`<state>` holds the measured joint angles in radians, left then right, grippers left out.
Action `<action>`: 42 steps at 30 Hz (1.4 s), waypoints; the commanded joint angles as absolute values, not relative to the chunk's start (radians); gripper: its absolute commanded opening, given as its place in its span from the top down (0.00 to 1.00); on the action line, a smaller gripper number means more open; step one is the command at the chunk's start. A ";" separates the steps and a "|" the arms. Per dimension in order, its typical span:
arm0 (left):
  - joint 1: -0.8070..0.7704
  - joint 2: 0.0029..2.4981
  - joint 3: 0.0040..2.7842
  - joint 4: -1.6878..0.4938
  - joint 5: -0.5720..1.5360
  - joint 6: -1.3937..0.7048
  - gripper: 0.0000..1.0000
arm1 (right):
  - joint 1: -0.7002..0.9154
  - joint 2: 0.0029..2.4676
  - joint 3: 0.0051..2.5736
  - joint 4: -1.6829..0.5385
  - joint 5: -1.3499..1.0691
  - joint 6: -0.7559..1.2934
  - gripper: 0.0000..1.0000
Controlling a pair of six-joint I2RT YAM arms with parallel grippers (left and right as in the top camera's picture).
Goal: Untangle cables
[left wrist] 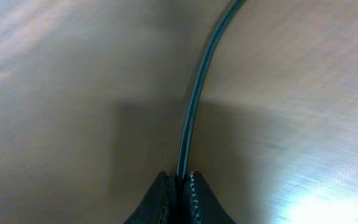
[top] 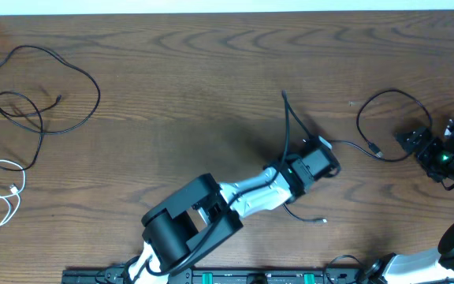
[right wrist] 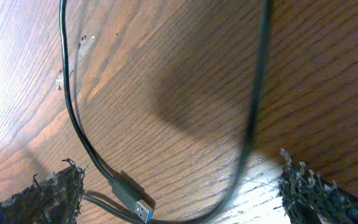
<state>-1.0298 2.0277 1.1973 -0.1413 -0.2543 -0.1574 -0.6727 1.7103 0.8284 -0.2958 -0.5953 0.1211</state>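
— Checked the left pincer (left wrist: 179,182)?
— Found it pinched tight on a thin black cable (left wrist: 193,106) near the middle of the bench (top: 172,95).
— And the right pincer (right wrist: 182,186)?
— Saw it spread wide, gripping nothing, above a looped black cable (right wrist: 73,112) with a blue-tipped plug (right wrist: 130,194).
— Spotted other cables?
— Noted a black tangle (top: 98,95) and a white cable (top: 6,163) lying at the bench's left edge, well apart from both pincers.
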 commanded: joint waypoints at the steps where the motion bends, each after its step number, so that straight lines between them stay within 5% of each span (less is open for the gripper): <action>1: -0.928 2.054 1.191 -0.147 -0.379 -0.162 0.92 | -0.666 1.723 0.816 -0.307 -0.585 0.115 0.01; 17: -0.371 2.054 1.191 -0.148 -0.274 -0.681 0.92 | -0.666 1.723 0.816 -0.303 -0.582 0.115 0.01; 42: 0.061 2.054 1.191 -0.286 -0.308 -0.785 0.92 | -0.666 1.723 0.816 -0.302 -0.582 0.114 0.01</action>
